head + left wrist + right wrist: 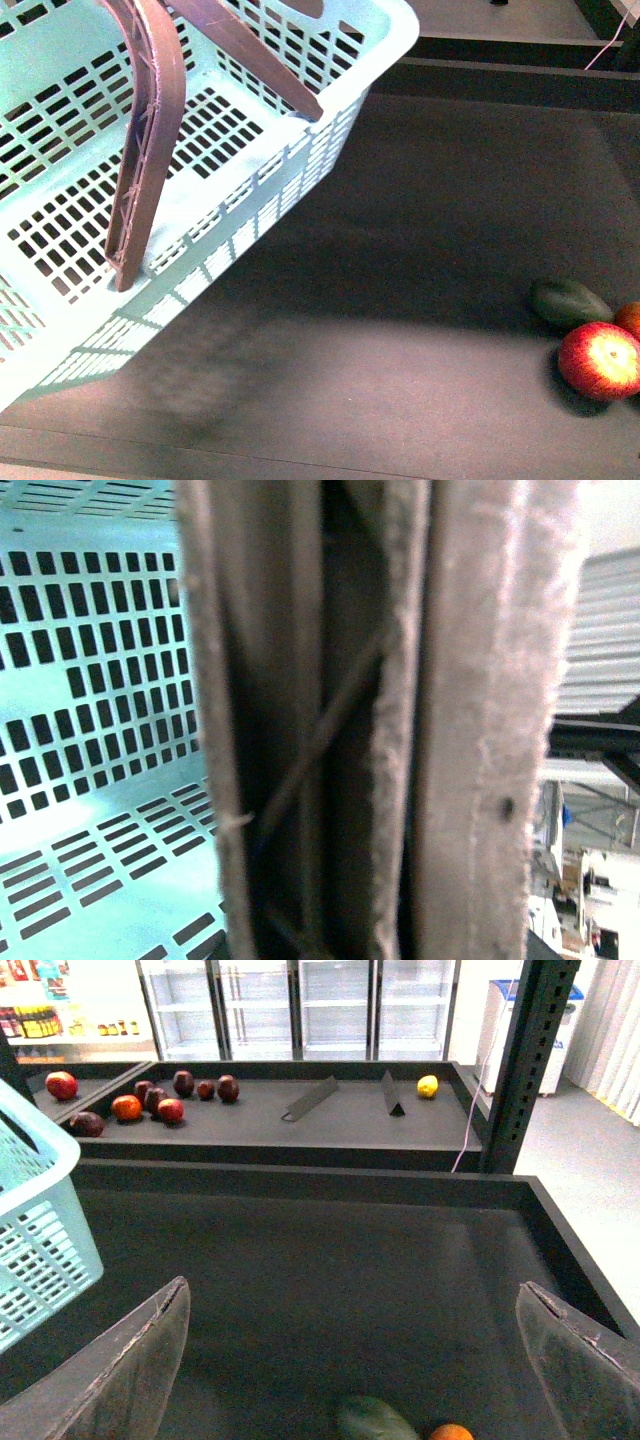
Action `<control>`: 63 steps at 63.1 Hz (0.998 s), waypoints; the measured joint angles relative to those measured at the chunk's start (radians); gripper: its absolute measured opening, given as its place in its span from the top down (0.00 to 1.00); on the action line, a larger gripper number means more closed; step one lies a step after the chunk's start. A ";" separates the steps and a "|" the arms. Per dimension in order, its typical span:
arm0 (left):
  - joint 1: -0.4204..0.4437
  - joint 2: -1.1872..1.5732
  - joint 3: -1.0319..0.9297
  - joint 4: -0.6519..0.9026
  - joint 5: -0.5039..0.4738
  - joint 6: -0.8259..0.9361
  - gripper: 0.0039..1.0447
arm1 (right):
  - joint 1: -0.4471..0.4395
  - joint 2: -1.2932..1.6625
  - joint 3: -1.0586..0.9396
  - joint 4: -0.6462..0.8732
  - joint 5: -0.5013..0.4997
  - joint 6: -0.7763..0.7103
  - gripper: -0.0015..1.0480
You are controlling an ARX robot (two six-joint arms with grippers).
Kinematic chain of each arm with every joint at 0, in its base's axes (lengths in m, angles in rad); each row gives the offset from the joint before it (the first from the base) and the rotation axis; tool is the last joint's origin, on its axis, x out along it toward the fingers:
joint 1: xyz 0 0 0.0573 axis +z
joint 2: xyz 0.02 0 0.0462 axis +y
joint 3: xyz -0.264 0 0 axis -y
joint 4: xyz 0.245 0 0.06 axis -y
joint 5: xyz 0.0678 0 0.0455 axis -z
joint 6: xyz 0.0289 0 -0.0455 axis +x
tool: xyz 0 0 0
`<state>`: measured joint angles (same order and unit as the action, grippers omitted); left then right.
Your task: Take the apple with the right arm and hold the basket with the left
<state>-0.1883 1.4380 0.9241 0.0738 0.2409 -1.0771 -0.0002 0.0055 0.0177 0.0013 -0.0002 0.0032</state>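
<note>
Mint-turquoise slotted plastic basket (393, 47) fills the 9-to-11 o'clock part of the front view, its near wall running from 7 toward 1 o'clock. Two brownish-mauve ribbed swing handles (148, 140) cross above its slotted floor.

Left wrist view: blurred brownish ribbed bands at very close range take up most of the frame, with the basket's slotted wall beside them. Left gripper: its fingers are closed on a basket handle.

Dark grey matte bench (400, 290) carries the fruit, well apart from the basket.

Glossy red round apple with a pale yellow streaked patch (599, 361) lies on the bench at 4 o'clock in the front view, free of both arms. Dark green oval fruit (569, 302) sits just beside it at 11 o'clock. Orange-red round fruit (630, 318), cut by the frame edge, sits at its 1 o'clock.

Right gripper (352, 1300): fingers (135, 1375) spread wide, hanging above the bench. The green and orange-red fruits show between them. The apple is out of that frame.
</note>
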 joint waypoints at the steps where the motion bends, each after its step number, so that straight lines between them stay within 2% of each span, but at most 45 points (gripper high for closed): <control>1: -0.014 -0.010 0.005 -0.013 0.006 0.009 0.86 | 0.000 0.000 0.000 0.000 0.000 0.000 0.08; 10: -0.121 -0.026 0.026 -0.030 0.018 0.042 0.86 | 0.000 0.000 0.000 0.000 0.000 0.000 0.08; 34: -0.298 0.003 0.093 -0.034 -0.003 0.060 0.86 | 0.000 0.000 0.000 0.000 0.000 0.000 0.08; 42: -0.322 0.009 0.095 -0.033 -0.001 0.059 0.86 | 0.000 0.000 0.000 0.000 0.000 0.000 0.08; 63: -0.322 0.009 0.095 -0.031 -0.008 0.060 0.86 | 0.000 0.000 0.000 0.000 0.000 0.000 0.08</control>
<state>-0.5106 1.4467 1.0191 0.0429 0.2325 -1.0168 -0.0002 0.0055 0.0177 0.0013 -0.0002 0.0032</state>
